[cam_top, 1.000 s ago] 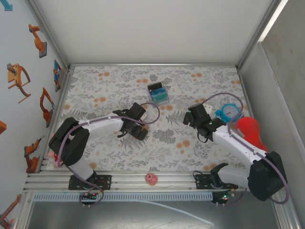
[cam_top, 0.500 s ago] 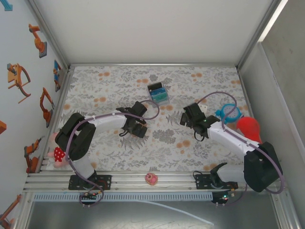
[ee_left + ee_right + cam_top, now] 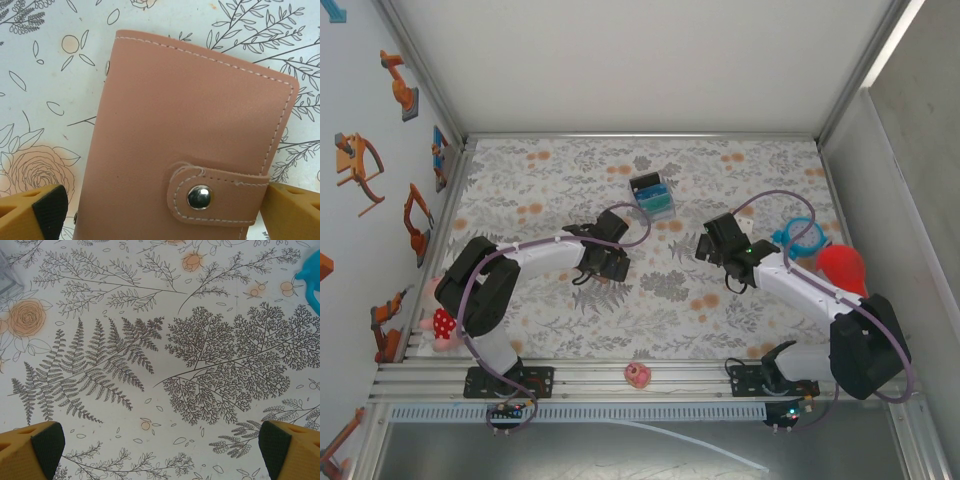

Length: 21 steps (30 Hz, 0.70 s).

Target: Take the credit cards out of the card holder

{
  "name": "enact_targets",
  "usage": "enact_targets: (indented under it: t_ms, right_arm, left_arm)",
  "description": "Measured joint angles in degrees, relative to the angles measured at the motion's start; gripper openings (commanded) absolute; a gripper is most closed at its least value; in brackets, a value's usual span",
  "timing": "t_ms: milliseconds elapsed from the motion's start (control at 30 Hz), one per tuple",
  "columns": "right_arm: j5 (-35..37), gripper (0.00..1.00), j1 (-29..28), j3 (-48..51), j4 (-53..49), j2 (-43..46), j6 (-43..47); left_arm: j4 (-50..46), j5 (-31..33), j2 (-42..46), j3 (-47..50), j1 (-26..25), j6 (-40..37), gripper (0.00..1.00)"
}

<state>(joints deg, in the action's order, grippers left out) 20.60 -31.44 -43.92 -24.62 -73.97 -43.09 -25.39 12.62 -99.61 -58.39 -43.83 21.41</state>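
Note:
The card holder (image 3: 190, 135) is a tan-pink leather wallet lying flat on the flowered cloth, folded shut, with its strap fastened by a silver snap (image 3: 199, 197). The credit cards are hidden inside it. My left gripper (image 3: 165, 210) is open and straddles the holder's near end: the right finger (image 3: 295, 212) is against the strap's edge, and the left finger (image 3: 42, 210) stands a little apart from the other side. From above, the left gripper (image 3: 607, 260) covers the holder. My right gripper (image 3: 160, 450) is open over bare cloth, right of centre (image 3: 713, 246).
A small clear box with black, blue and teal contents (image 3: 651, 195) stands behind the grippers. A teal round dial (image 3: 801, 236) and a red object (image 3: 842, 268) lie by the right arm. A pink trinket (image 3: 638, 374) sits on the front rail, a plush toy (image 3: 438, 325) at the left edge.
The right gripper has barely moved. The left gripper has shifted slightly away from the near edge, and its arm has swung aside, uncovering the plush toy.

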Motion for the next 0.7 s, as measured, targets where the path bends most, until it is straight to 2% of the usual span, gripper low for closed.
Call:
enact_targets:
  t_ms: [67, 400, 533, 700]
  right_arm:
    - [0.0, 0.99, 0.0, 0.0, 0.0, 0.0, 0.0]
    - [-0.17, 1.0, 0.0, -0.02, 0.02, -0.28, 0.0]
    - [-0.22, 0.99, 0.0, -0.02, 0.07, -0.39, -0.02]
    - [-0.87, 1.0, 0.0, -0.02, 0.5, -0.39, -0.02]
  left_arm:
    - [0.26, 0.02, 0.0, 0.0, 0.39, 0.11, 1.0]
    - [2.54, -0.24, 0.0, 0.0, 2.58, 0.76, 0.81]
    - [3.26, -0.55, 0.0, 0.07, 2.62, 1.05, 0.81]
    - [3.93, -0.68, 0.0, 0.57, 2.62, 1.44, 0.87]
